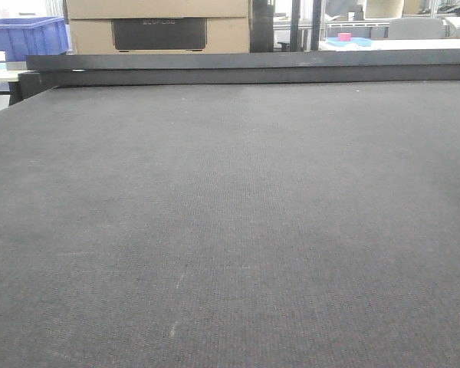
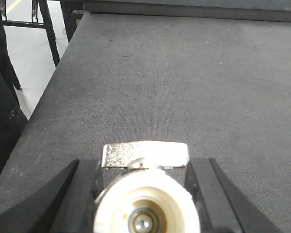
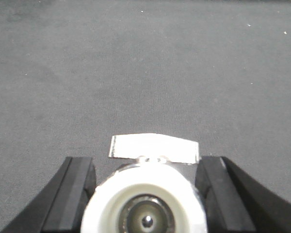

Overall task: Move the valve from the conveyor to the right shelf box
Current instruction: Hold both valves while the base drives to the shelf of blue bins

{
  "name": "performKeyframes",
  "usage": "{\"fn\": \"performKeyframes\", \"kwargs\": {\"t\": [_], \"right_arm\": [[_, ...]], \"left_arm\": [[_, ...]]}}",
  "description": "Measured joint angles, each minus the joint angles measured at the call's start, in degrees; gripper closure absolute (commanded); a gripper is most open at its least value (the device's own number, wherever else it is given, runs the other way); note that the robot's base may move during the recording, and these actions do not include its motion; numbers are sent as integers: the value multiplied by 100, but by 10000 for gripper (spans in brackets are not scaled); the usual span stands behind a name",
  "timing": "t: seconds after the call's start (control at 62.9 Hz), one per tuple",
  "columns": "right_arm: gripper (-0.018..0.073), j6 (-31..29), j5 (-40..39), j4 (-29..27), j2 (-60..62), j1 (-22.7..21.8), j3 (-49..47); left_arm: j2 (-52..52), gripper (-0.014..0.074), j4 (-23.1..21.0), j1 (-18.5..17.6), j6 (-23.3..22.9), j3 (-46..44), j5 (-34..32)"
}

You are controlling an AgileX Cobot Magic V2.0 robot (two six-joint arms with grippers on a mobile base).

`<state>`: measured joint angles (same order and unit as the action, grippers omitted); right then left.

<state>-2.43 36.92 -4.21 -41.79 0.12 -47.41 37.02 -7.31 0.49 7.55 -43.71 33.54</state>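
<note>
- Left gripper: clenched on the left valve. The black fingers press its body from 9 and 3 o'clock, set only as wide as the valve.
- Left valve: white round end facing the wrist camera, dark bore at its centre. Its flat silver handle lies across the top at 12 o'clock. I cannot tell whether it rests on the conveyor or hangs clear of it.
- Right gripper: likewise closed around the right valve, with the fingers against it at 9 and 3 o'clock.
- Right valve: white ring towards the camera, pale handle at 12 o'clock. Contact with the belt cannot be told.
- Conveyor: dark grey woven belt, filling the ground under both grippers.
- Rail: black, along the belt's far edge at 12 o'clock.
- Blue bin: beyond the rail at 10 o'clock.
- Cardboard box: beyond the rail at 11 o'clock.
</note>
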Motion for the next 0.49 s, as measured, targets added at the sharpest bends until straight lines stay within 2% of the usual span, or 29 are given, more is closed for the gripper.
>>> {"fn": "performKeyframes", "kwargs": {"t": [0.493], "right_arm": [[721,0,0,0,0,0,0]], "left_arm": [[0,708,0,0,0,0,0]]}}
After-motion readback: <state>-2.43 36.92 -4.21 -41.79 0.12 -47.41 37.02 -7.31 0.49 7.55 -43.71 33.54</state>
